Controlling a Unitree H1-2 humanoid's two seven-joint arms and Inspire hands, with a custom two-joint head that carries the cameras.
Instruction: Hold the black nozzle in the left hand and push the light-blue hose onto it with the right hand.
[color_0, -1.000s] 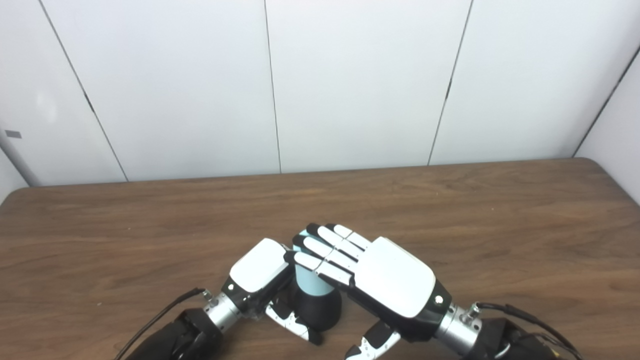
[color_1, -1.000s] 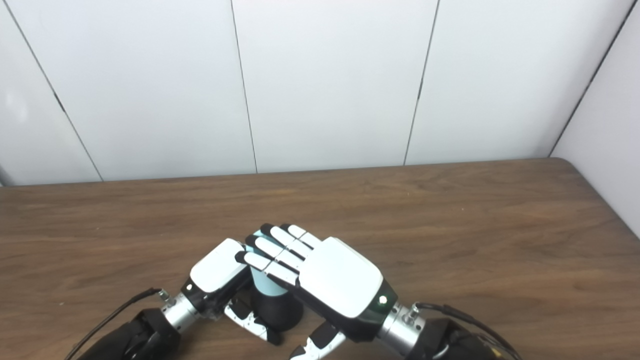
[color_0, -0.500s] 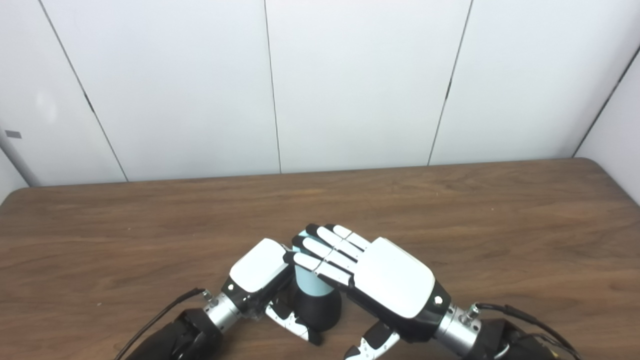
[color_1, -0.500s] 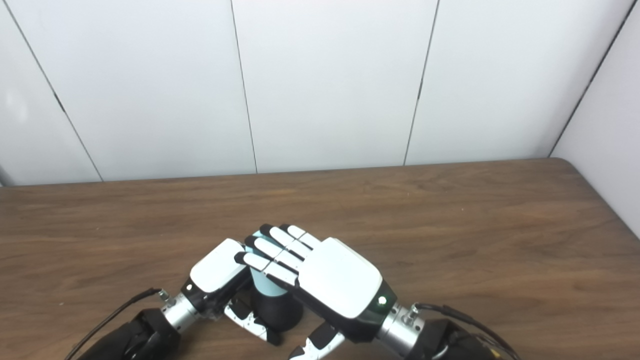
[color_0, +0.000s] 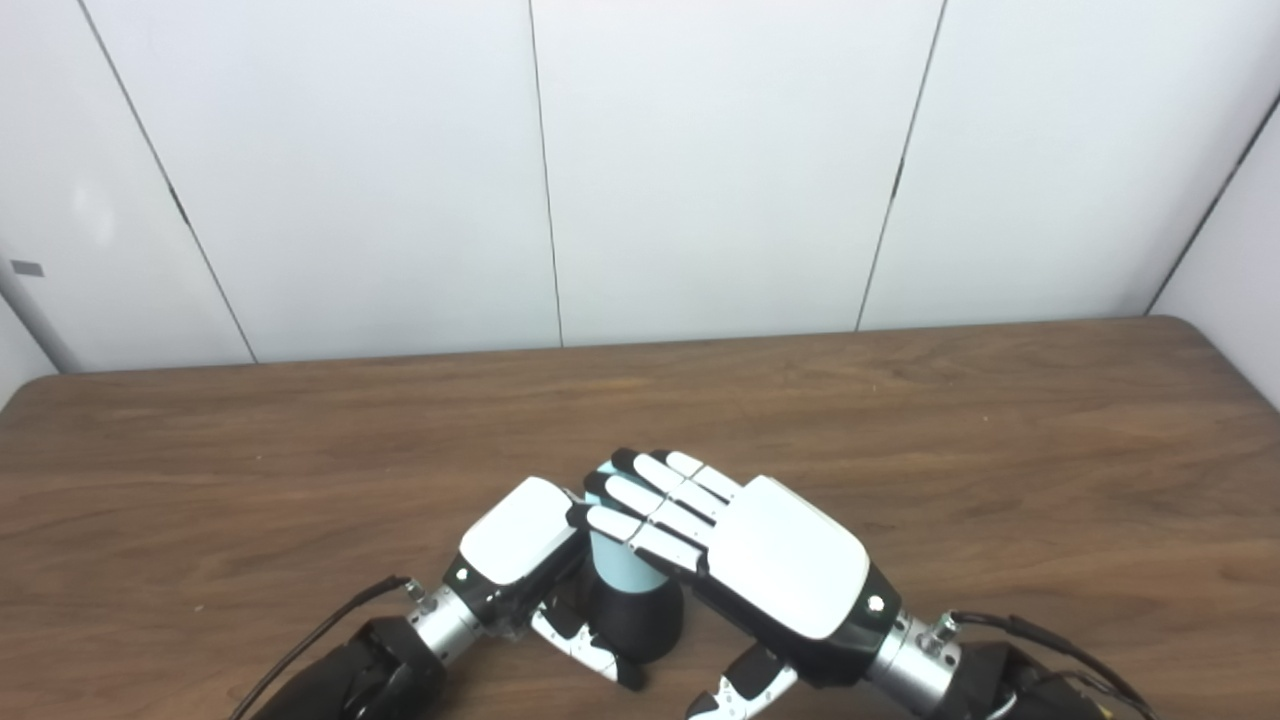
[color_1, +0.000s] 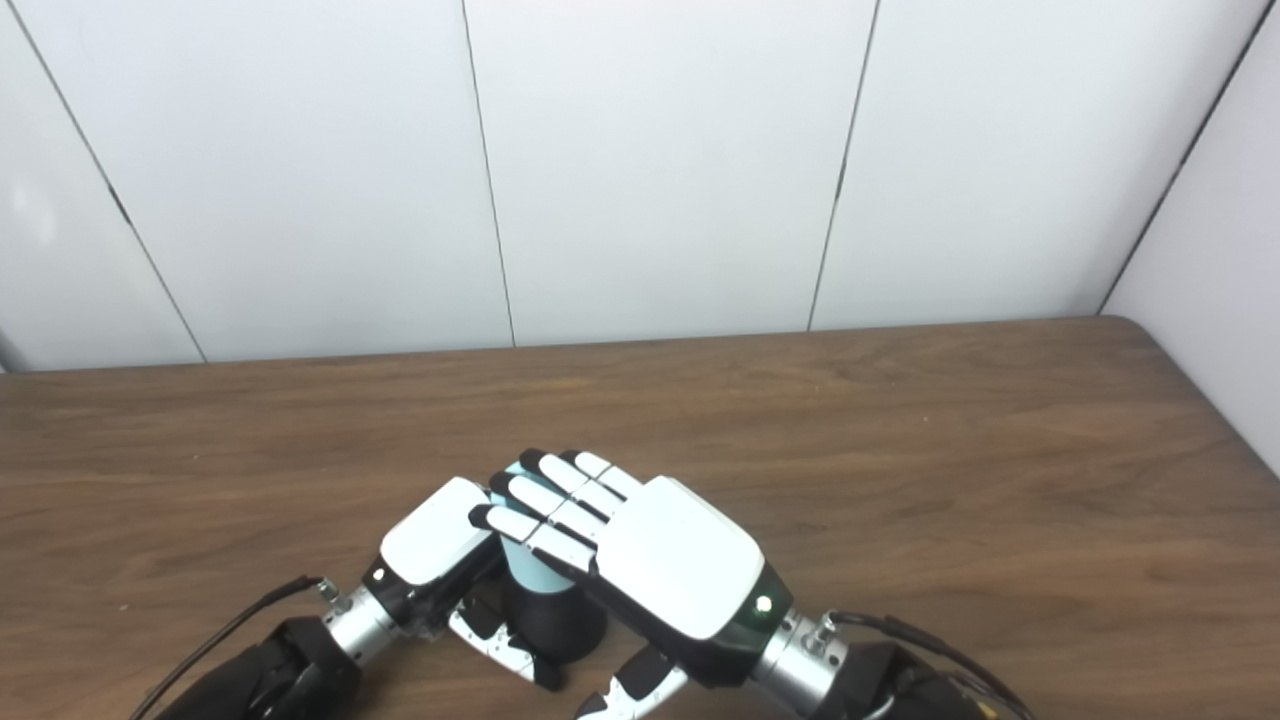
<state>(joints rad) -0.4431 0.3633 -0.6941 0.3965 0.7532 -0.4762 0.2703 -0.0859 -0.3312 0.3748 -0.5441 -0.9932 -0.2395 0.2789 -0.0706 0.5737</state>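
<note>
1. Your brown tabletop (color_0: 900, 450) carried the work near its front edge.
2. Your right robot hand (color_0: 745, 545) lay flat, fingers extended, pressing atop the light-blue hose (color_0: 615, 565).
3. Your left robot hand (color_0: 525, 560) was wrapped around the black nozzle (color_0: 640, 620), which stood upright with the hose seated in it.

— We found both views bright and evenly lit, with light that seemed to fall from above; the wall panels (color_0: 700, 170) looked nearly washed out.

— We noticed only soft, short shadows on the table (color_0: 1000, 440), beneath the hands. A faint sheen sat on the wood near the far edge.

— We saw mild softness everywhere, no motion blur, and the panel seams leaning outward toward the edges.
</note>
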